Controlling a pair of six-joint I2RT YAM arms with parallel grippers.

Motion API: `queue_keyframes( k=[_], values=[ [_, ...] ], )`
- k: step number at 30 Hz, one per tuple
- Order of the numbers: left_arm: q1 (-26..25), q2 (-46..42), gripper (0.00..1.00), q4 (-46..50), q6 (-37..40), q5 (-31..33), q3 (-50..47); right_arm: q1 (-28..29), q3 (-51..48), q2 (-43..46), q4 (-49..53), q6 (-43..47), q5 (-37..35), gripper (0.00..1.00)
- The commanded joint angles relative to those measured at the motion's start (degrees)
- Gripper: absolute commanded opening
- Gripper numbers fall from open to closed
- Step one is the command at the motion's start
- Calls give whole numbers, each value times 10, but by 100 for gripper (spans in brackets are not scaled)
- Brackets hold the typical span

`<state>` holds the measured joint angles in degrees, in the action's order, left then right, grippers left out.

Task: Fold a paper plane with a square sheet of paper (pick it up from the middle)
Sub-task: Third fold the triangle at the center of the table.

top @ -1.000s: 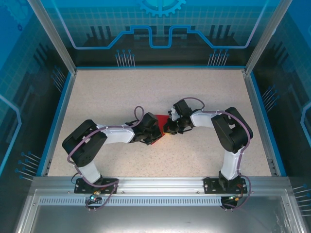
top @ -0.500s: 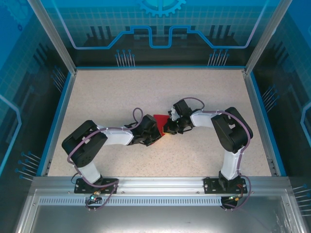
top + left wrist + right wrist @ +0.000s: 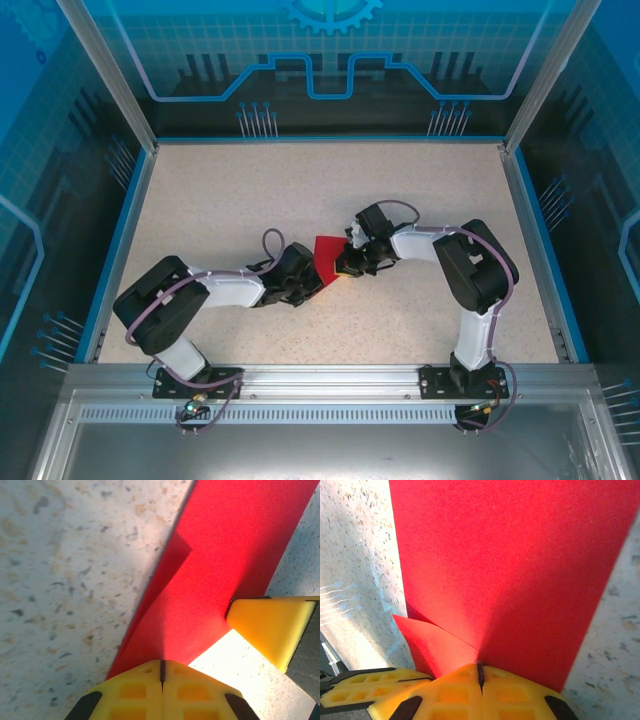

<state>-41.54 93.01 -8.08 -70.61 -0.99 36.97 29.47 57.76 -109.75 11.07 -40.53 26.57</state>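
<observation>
Partly folded paper (image 3: 327, 250) at centre of table (image 3: 200, 200), left gripper (image 3: 161, 672) and right gripper (image 3: 480, 672) both closed, tips at its edges; looks thin, light, floppy, crease-prone, best pinched mid-edge.

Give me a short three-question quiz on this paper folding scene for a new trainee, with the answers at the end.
1. True or false: the left gripper is spread wide open.
2. Multiple choice: what colour is the sheet of paper? A blue, B red, C white.
3. Short answer: does the paper lie near the middle of the speckled table or in a far corner?

Key: 1 false, it is shut. 2 B. 3 near the middle.
</observation>
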Motion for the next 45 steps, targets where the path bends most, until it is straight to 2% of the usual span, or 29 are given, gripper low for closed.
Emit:
queue_keyframes(
  k=[1,11,15,20,24,29,32,40,45],
  values=[
    [-3,-5,0,104,-10,23,-41,-5,-39,-71,102,-3,-126,0],
    [-12,-32,0,121,-12,20,-79,-6,-39,-76,105,-4,-130,0],
    [-11,-54,0,142,29,21,-41,-6,-45,-71,106,-8,-130,0],
    [-6,-81,0,177,72,38,23,-6,-111,-30,62,-63,-118,0],
    [-4,-97,0,152,75,40,35,1,-149,6,11,-129,-90,0],
    [-16,-84,0,34,8,34,12,12,-147,17,-4,-165,-76,0],
    [-34,-59,0,-35,-52,67,4,11,-144,13,-7,-169,-77,0],
    [-85,1,0,-73,-165,184,5,7,-146,2,-11,-163,-68,0],
    [-101,17,0,-121,-200,225,-28,2,-146,0,-10,-156,-66,0]
  ],
)
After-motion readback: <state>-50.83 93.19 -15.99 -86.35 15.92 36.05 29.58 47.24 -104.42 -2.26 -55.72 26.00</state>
